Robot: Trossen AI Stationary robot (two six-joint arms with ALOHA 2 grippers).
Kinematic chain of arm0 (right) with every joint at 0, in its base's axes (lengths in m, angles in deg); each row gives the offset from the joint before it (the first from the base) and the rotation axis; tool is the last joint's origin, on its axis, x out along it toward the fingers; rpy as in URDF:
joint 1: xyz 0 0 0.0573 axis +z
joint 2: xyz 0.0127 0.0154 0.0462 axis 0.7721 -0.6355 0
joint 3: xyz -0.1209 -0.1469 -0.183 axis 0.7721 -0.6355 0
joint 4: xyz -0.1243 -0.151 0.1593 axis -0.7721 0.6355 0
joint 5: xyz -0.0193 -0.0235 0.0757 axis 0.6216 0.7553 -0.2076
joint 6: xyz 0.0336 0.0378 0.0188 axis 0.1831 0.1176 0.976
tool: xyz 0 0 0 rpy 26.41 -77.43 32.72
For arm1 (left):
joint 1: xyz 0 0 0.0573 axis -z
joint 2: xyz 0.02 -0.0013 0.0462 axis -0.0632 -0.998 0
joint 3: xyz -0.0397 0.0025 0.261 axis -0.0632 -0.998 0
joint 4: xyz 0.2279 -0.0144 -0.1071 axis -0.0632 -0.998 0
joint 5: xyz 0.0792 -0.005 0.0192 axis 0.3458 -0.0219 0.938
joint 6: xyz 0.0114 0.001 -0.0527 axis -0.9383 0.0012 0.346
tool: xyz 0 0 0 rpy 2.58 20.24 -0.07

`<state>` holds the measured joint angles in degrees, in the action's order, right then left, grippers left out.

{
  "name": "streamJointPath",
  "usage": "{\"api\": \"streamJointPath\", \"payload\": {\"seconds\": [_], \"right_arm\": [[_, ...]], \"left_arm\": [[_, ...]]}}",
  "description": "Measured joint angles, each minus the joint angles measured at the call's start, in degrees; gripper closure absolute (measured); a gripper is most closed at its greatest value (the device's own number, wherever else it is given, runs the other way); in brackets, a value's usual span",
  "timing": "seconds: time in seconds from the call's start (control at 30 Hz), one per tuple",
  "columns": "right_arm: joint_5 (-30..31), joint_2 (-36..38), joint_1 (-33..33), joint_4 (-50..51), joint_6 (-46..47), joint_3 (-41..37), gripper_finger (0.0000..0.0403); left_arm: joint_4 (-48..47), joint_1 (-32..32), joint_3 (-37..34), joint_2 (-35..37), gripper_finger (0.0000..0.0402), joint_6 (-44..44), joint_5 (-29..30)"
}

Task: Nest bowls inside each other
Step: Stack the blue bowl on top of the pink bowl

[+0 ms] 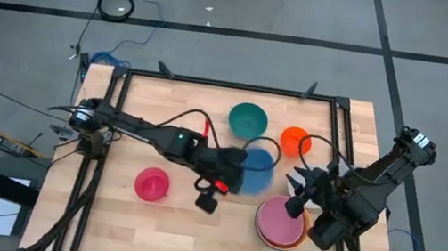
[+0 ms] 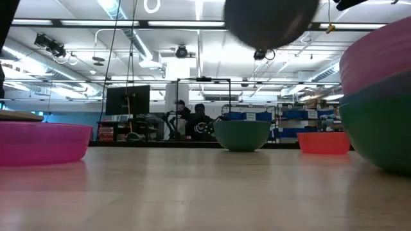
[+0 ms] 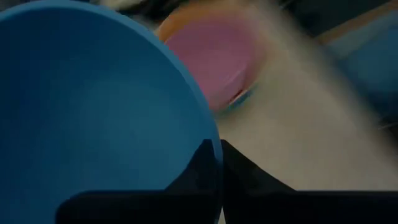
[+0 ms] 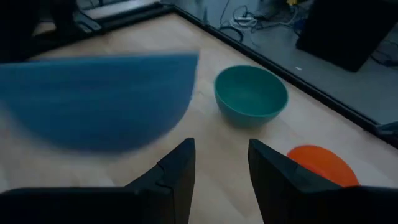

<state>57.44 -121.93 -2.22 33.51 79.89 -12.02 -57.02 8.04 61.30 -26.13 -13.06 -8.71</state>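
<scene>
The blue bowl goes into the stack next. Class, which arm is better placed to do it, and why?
Left. Its tool is shut on the blue bowl rim, lifted beside the pink-topped stack. The right tool is open, holding nothing.

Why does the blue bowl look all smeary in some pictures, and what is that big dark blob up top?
In the right wrist view the blue bowl is streaked with motion blur, while the teal bowl stays sharp. In the left wrist view the pink bowl and table behind are smeared. In the low view the dark blob is the underside of the lifted blue bowl, blurred by motion.
</scene>
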Motion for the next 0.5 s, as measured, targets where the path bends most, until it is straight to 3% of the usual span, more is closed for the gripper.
{"api": "streamJointPath", "payload": {"seconds": [0.13,0.5], "right_arm": [[2.4,0.0,2.1,-0.1,0.6,0.0,0.0267],[8.4,2.4,7.6,0.1,1.3,0.0,0.0273]], "left_arm": [[1.9,1.4,0.4,-2.8,0.0396,-0.5,-2.7],[20.3,2.2,0.5,-8.3,0.0396,0.8,-2.8]]}}
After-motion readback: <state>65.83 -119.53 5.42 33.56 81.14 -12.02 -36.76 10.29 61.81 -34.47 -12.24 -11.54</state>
